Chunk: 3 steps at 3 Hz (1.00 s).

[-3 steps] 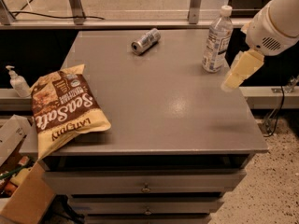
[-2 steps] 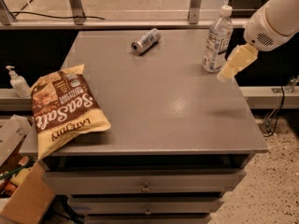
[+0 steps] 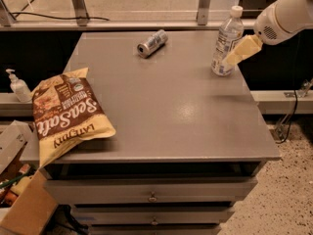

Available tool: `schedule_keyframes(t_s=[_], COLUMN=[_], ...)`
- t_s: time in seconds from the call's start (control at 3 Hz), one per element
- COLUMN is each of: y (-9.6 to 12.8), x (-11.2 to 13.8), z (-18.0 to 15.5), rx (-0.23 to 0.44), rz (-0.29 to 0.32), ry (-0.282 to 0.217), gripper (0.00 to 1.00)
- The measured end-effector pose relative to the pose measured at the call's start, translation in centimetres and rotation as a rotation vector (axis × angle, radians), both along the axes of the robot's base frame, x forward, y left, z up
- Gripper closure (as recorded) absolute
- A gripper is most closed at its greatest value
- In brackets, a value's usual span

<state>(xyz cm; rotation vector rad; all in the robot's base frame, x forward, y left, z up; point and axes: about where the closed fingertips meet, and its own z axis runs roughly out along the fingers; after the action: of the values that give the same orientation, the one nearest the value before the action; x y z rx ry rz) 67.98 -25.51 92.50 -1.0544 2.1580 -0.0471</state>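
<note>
A clear plastic water bottle (image 3: 226,40) with a white cap stands upright near the far right edge of the grey table (image 3: 161,102). My gripper (image 3: 234,58), with pale yellow fingers, reaches in from the upper right on a white arm (image 3: 286,16) and sits right beside the bottle's lower right side, nearly touching it. A silver can (image 3: 152,43) lies on its side at the back middle of the table. A brown and yellow chip bag (image 3: 66,114) lies flat at the front left, overhanging the edge.
The table is a cabinet with drawers (image 3: 151,192) below its front edge. A hand sanitizer bottle (image 3: 18,87) stands on a ledge at the left. A cardboard box (image 3: 24,209) sits on the floor at the lower left. A cable (image 3: 293,116) hangs at the right.
My gripper has moved back and to the left, from beside the table's right edge to close against the water bottle. Nothing else has moved.
</note>
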Motion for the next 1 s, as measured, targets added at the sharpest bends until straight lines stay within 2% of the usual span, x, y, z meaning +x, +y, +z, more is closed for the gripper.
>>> schedule_keyframes(t_s=[0.33, 0.67, 1.0], y=[-0.4, 0.4, 1.0], x=[2.8, 4.9, 6.0], z=[-0.2, -0.8, -1.2], rx=[0.101, 0.211, 0.282], rz=[-0.029, -0.034, -0.026], ry=[-0.035, -0.042, -0.037], gripper=[0.00, 0.17, 0.40])
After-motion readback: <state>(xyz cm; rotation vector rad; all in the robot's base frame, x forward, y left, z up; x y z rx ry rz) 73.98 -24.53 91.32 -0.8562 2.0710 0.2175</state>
